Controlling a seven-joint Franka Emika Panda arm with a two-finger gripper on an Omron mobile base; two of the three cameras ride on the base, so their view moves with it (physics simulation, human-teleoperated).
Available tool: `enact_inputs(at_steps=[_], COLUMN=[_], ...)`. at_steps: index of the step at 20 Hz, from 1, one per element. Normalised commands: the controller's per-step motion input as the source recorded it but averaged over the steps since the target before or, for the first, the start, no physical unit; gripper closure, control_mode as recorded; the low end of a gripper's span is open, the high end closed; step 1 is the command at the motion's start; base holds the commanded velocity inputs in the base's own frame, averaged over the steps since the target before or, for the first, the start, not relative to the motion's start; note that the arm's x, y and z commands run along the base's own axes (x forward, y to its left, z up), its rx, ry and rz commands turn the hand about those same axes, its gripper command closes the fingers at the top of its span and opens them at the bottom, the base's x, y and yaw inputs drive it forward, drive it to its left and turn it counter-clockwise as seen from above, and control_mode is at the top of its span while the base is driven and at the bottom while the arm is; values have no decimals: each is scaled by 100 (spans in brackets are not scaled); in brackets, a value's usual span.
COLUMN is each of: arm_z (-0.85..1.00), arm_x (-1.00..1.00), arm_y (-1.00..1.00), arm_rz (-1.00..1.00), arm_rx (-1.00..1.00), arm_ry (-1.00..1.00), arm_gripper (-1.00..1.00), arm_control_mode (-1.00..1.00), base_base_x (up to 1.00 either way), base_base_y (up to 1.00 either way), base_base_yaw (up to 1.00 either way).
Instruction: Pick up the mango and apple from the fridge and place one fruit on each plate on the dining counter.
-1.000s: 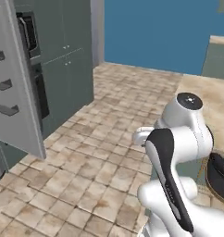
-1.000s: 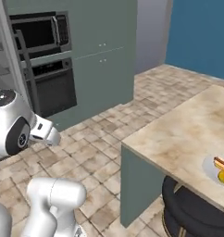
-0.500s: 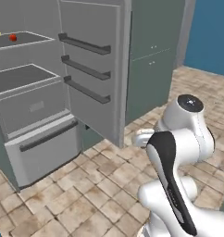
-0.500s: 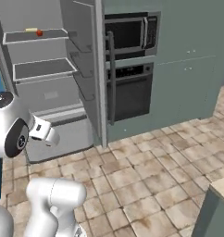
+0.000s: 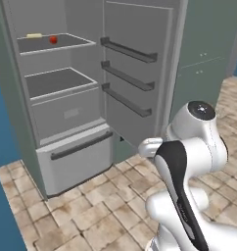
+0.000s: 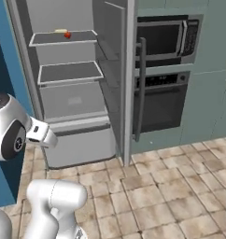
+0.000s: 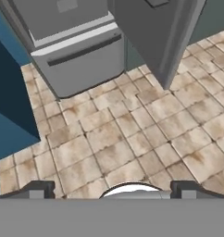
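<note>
Fridge (image 5: 66, 122) open, door swung wide; apple (image 5: 53, 39) on top shelf beside a pale yellow stick (image 5: 34, 36). End effector (image 7: 114, 187) spread, empty, pointed at tiled floor (image 7: 132, 134)

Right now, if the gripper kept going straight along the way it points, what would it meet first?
Most likely the tiled floor in front of the fridge: the gripper looks down at bare tiles, with nothing between, though depth is hard to judge.

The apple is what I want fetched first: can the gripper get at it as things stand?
Probably yes: the fridge door stands open and the apple sits exposed on the top shelf. The gripper points at the floor, open and empty.
</note>
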Motion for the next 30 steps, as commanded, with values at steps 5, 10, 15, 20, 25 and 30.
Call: enact_inputs(at_steps=[5,10,15,20,25,30], arm_z=[0,0,0,0,0,0], arm_x=[0,0,0,0,0,0], arm_y=[0,0,0,0,0,0], arm_rz=[0,0,0,0,0,0], arm_rx=[0,0,0,0,0,0], arm_ry=[0,0,0,0,0,0], arm_gripper=[-100,-100,-100,-100,-100,-100], arm_control_mode=[100,100,100,100,100,100], base_base_x=[100,100,100,89,67,98], base_base_y=[-7,-5,0,3,0,0], base_base_yaw=[22,8,9,9,7,0])
